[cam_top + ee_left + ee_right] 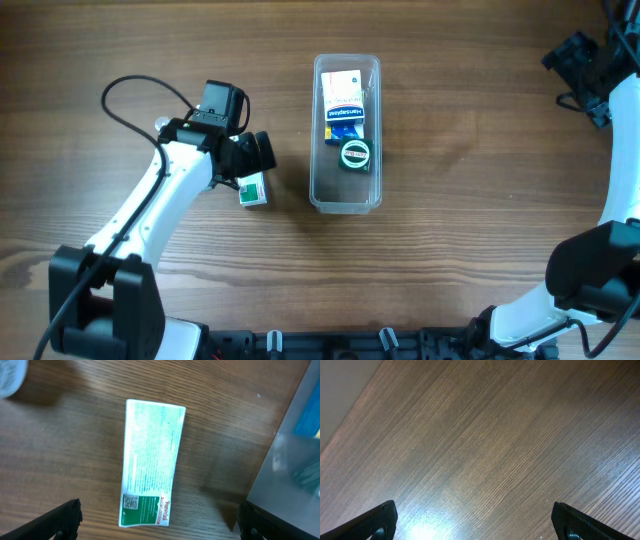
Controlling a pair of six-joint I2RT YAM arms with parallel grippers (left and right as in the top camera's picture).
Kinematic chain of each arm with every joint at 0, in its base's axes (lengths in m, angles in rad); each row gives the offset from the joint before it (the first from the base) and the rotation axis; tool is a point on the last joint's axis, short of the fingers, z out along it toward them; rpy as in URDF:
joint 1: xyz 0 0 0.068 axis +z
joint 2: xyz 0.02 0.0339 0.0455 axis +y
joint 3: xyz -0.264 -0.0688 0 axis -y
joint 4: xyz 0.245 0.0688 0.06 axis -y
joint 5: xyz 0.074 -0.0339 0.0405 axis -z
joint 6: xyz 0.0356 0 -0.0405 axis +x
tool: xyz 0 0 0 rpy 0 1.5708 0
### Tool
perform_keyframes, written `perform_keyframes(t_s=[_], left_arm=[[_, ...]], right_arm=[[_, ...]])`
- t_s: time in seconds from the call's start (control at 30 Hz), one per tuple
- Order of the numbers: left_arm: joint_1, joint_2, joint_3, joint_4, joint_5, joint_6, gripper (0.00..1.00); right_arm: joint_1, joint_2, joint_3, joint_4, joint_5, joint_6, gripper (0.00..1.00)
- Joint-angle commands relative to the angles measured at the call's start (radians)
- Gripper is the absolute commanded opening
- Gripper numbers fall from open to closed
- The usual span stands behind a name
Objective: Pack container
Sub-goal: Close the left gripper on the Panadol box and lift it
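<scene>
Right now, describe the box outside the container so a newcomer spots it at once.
Find the clear container mid-table. Just left of it, a small box lies flat on the wood. Unlike the packed items, it is white with a green end.

Robotics lab bench: wood-grain table; cabled white robot arm

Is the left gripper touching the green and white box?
Apart. The left wrist view shows bare table between the box and both fingers of the open left gripper.
</scene>
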Motion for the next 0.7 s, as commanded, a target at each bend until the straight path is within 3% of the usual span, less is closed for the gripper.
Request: perform_keyframes(t_s=[0.0,0.3,0.67], left_arm=[[-0.004,0.055,0.012,0.003,0.023,0.092,1.0],[-0.012,0.188,0.012,0.012,0.008,0.143,1.0],[-0.013,0.201,0.011,0.047,0.004,0.14,1.0]], right_arm=[[0.002,0.006,-0.004,0.002,-0.005,0.019,1.0],[0.002,0.006,-0.004,0.002,-0.005,0.019,1.0],[0.002,0.006,-0.004,0.002,-0.005,0.019,1.0]])
